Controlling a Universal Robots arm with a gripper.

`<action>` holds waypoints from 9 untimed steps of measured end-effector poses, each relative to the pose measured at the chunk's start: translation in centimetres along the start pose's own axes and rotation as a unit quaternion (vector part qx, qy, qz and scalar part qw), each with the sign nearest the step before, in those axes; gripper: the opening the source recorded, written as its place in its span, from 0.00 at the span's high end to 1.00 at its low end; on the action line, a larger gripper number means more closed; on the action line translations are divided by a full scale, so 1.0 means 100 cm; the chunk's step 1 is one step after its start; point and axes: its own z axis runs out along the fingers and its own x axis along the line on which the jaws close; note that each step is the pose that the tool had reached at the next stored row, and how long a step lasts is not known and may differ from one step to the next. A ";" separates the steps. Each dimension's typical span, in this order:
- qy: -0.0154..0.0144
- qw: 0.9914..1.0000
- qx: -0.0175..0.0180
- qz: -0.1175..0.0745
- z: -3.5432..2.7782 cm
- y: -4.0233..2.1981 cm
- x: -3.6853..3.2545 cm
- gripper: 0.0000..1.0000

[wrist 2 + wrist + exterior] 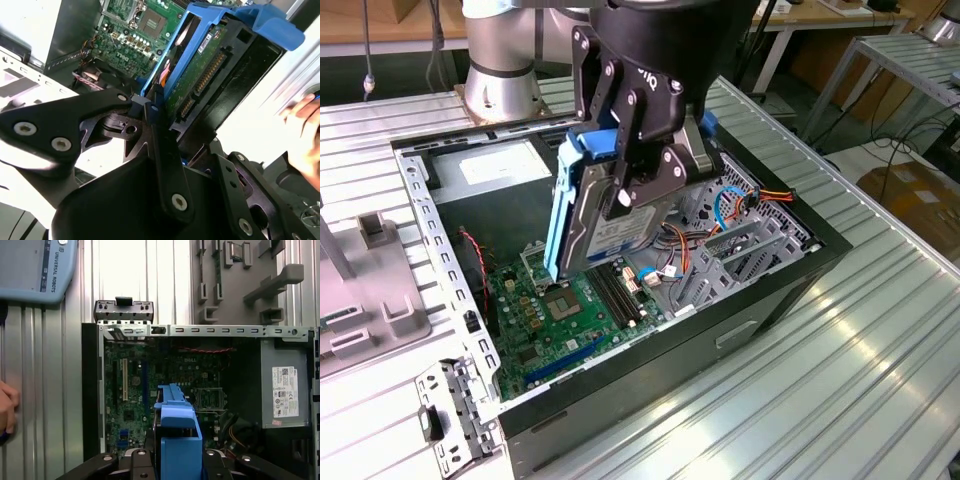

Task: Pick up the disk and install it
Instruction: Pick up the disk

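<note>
The silver, blue-railed disk [605,230] is held steeply on edge above the open computer case [720,345].

Silver disk [608,238], blue rails [563,205], black gripper [625,192], green motherboard [558,312], grey power supply [278,356]

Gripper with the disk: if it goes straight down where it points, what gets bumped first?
Probably the green motherboard in the case, hit by the lower edge of the held disk; depth is unclear.

Ribbed metal counter [860,370]. On it: open computer case [740,330]; grey slotted fixture plate [380,300] just beside the case, exterior view's left; arm's base [500,90] behind; blue-grey handset [35,270] apart.
</note>
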 end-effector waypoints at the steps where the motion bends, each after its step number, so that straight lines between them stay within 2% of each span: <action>1: 0.000 1.000 0.000 0.000 -0.0001 -0.0013 0.0008 0.64; 9: 0.000 1.000 -0.001 0.000 -0.0006 -0.0105 0.0073 0.64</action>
